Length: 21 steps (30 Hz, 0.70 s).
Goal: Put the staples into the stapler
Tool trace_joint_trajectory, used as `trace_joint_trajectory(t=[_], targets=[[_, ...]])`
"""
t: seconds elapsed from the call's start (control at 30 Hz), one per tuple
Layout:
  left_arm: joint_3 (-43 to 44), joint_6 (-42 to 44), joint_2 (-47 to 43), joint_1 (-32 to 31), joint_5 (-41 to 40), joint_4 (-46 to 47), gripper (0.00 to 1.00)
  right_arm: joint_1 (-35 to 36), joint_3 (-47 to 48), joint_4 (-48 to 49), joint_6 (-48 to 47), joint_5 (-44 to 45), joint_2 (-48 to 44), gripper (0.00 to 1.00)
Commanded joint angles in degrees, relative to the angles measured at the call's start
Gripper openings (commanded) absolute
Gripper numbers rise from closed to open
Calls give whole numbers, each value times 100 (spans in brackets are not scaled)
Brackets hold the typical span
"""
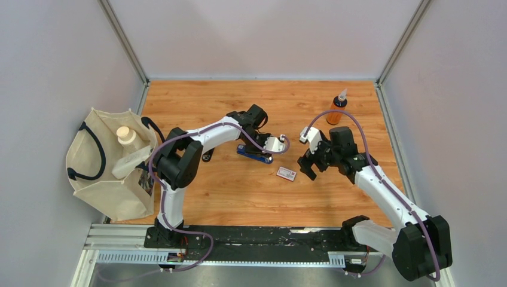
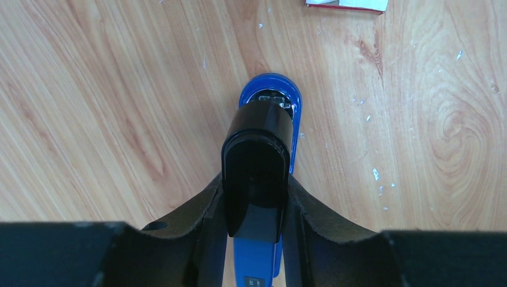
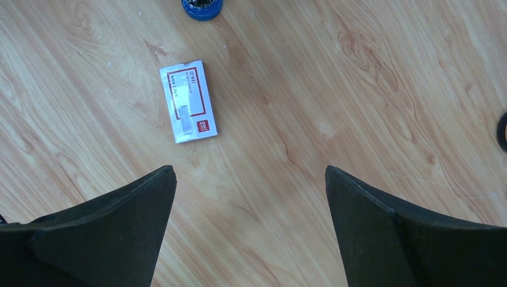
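Left gripper [image 2: 256, 178] clamps the blue-and-black plastic stapler [image 2: 269, 95] by its sides; right gripper [image 3: 251, 173] wide open, empty; small white, red-labelled cardboard staple box [image 3: 188, 101] lies ahead-left of it; risk: side clamp may pin the stapler's lid shut.

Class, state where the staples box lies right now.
In the top view, the staples box lies flat near the middle, between the stapler and the right gripper.

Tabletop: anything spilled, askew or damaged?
Nothing spilled or visibly broken. Small pale flecks dot the table right of the stapler in the left wrist view; chips or scuffs, I cannot tell. The staples box lies flat, label up, skewed to the wood grain.
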Motion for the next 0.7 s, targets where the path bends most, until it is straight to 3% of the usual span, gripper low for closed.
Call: trace_joint_trajectory(t=[0.0, 0.17, 0.43, 0.67], targets=[[170, -464, -278, -42, 161, 111, 18, -22, 161, -16, -106, -184, -162, 100], [-94, -1123, -778, -42, 275, 471, 2, -31, 179, 28, -71, -518, -92, 100], [-621, -2152, -1701, -42, 749, 1051, 0, -22, 504, 370, 412, -1379, 286, 100], [-674, -2626, -1913, -42, 855, 1061, 0, -5, 864, 1030, 650, -2214, 1067, 90]])
